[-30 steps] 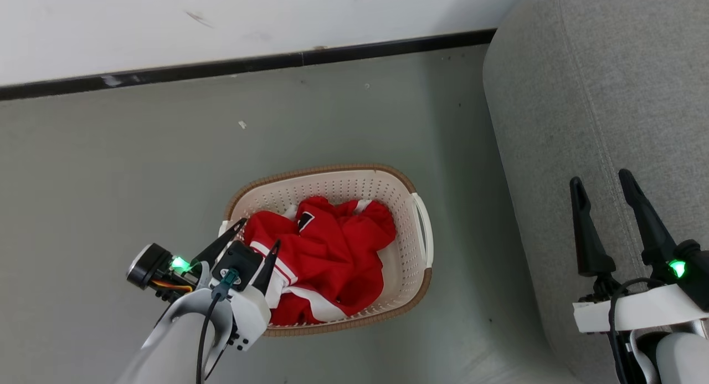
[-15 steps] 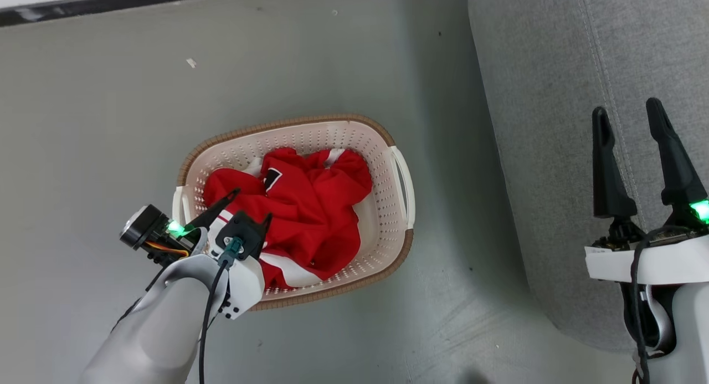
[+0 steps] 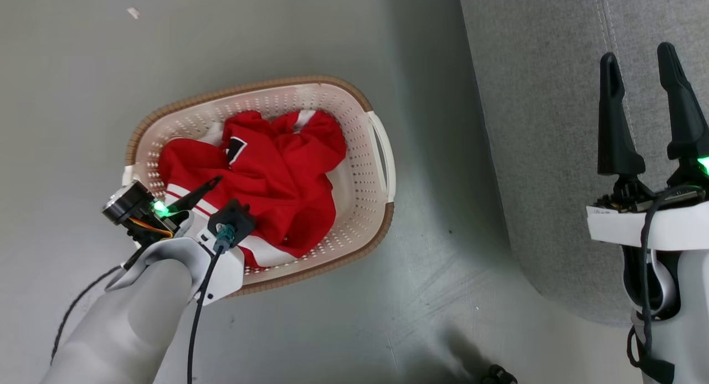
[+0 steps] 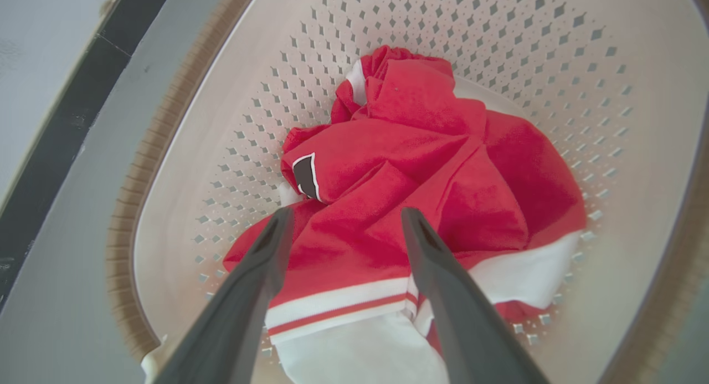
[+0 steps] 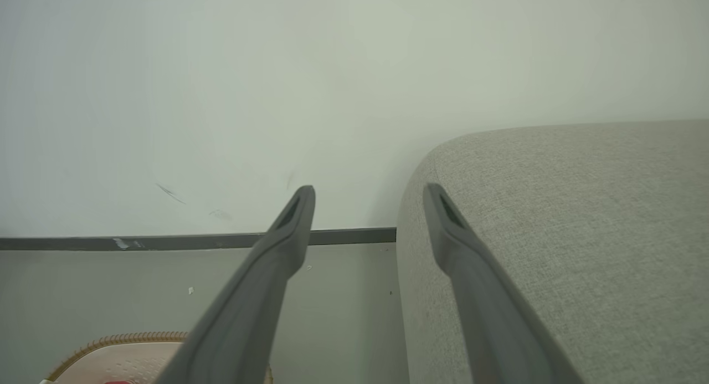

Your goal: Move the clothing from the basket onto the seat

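**Currently: left jaws apart over the clothing, all of it in the basket**

Left jaws: apart, nothing clamped. In the left wrist view the two dark fingers (image 4: 260, 273) rise from the bottom edge and their tips straddle a raised fold of the clothing (image 4: 421, 168), just above a white-red-white striped band (image 4: 338, 309). Contact between tips and fabric: cannot tell. In the head view one finger (image 3: 199, 187) shows at centre left, pointing up and right over the near edge of the red heap; the other is hidden behind the wrist hardware.

Right jaws: apart and empty. In the head view the fingers (image 3: 615, 123) stand at the right edge, pointing up the frame, over the seat (image 3: 543, 151). The right wrist view has them in front of a pale wall (image 5: 332, 68) and a dark baseboard (image 5: 166, 241).

Clothing (image 3: 266, 173): crumpled red heap with white trim, lying wholly inside the basket (image 3: 360, 168), left of frame centre. A black patch with a white outline (image 3: 235, 149) sits near the top of the heap.

Basket: on the grey floor (image 3: 83, 96), brown rim on top, white side handle (image 3: 382, 151) on the side facing the seat. It is near the seat but not touching it, with a strip of floor between.

Seat: grey-green fabric filling the upper right of the head view, with no garment on the part in view.
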Motion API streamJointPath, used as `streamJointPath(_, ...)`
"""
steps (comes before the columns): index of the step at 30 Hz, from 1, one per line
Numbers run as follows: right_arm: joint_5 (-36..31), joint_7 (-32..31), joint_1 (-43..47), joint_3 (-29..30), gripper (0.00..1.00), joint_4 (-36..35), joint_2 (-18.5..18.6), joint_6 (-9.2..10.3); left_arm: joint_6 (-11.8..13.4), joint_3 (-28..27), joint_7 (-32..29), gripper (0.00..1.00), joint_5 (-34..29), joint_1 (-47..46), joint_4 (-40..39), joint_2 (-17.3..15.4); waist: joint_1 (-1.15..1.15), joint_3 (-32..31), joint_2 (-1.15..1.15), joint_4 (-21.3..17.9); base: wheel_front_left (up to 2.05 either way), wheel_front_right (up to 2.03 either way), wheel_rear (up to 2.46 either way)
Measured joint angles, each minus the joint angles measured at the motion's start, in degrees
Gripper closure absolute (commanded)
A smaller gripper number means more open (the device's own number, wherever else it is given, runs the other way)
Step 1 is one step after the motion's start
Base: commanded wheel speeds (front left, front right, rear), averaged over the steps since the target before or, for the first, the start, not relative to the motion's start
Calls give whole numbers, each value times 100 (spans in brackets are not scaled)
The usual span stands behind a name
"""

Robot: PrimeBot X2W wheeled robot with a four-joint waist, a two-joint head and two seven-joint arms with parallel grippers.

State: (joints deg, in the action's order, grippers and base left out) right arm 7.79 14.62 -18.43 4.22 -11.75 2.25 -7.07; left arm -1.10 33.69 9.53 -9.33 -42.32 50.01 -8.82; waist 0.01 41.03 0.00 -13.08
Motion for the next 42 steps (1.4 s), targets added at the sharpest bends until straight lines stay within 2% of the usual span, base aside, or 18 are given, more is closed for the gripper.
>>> streamJointPath(15,188,0,-374,-202,0,88,1,0,-3,200,-287,0,-361,-565,561,-96,0,556,0,-357,0,0,0)
streamJointPath(24,292,0,-563,-326,0,140,1,0,101,279,-364,0,-544,-884,780,-129,0,794,0,-533,0,0,0)
streamJointPath(35,389,0,-722,-439,0,253,1,0,249,332,-757,0,-633,-1021,1187,-154,0,950,0,-669,0,0,0)
streamJointPath(36,392,1,-765,-443,0,270,1,0,257,343,-781,4,-636,-1021,1222,-147,0,956,0,-679,0,0,0)
streamJointPath(37,392,1,-798,-437,0,272,1,0,271,356,-803,14,-645,-1021,1246,-140,0,957,0,-684,0,0,0)
streamJointPath(38,392,1,-806,-433,0,280,1,0,298,371,-825,49,-646,-1022,1284,-103,0,954,0,-689,0,0,0)
streamJointPath(40,392,1,-806,-426,0,300,1,0,298,388,-829,70,-646,-1024,1318,-58,0,950,0,-692,0,0,0)
streamJointPath(42,392,1,-806,-417,0,307,1,0,298,397,-828,100,-646,-1033,1346,-26,0,943,0,-692,0,0,0)
